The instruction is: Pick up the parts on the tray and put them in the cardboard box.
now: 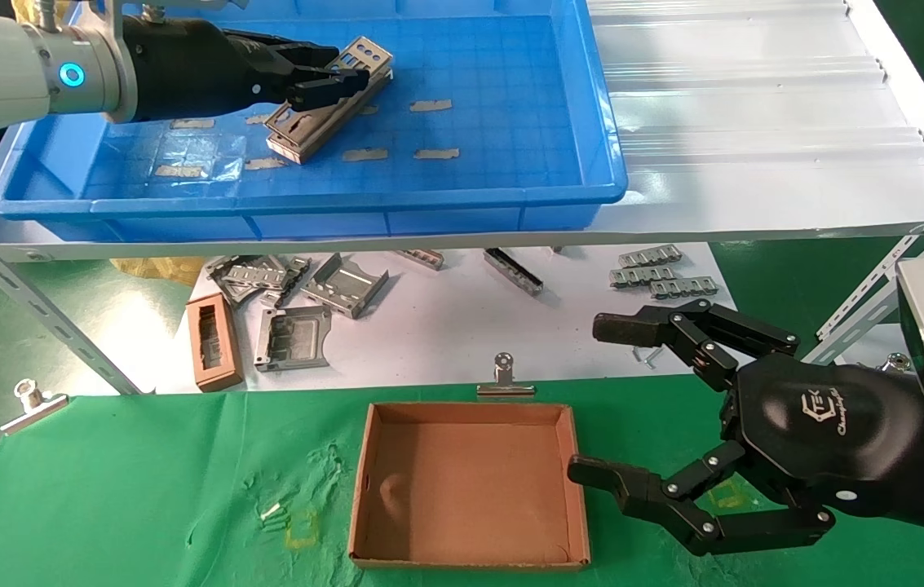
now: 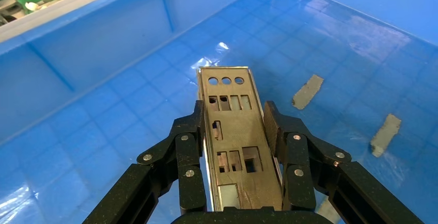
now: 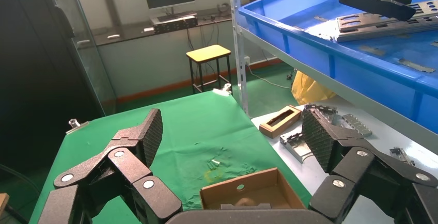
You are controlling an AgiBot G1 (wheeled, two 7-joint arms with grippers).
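The blue tray (image 1: pixel 510 122) sits on the upper shelf. Inside it my left gripper (image 1: pixel 339 72) is shut on one silver part (image 1: pixel 365 55), its far end tilted up above the tray floor. The left wrist view shows that part (image 2: pixel 232 131) lengthwise between both fingers of the left gripper (image 2: pixel 233 108), over the tray floor (image 2: pixel 103 105). The cardboard box (image 1: pixel 470 412) lies empty on the green cloth. My right gripper (image 1: pixel 599 399) hangs open just right of the box; its wrist view shows the box ahead of the gripper (image 3: pixel 232 131).
Grey folded brackets (image 1: pixel 343 285) and a reddish-brown frame piece (image 1: pixel 213 342) lie on the white sheet under the shelf. Metal clips (image 1: pixel 502 379) (image 1: pixel 29 403) pin the green cloth. Tape scraps (image 1: pixel 429 106) stick to the tray floor. Slanted shelf struts (image 1: pixel 37 318) stand at both sides.
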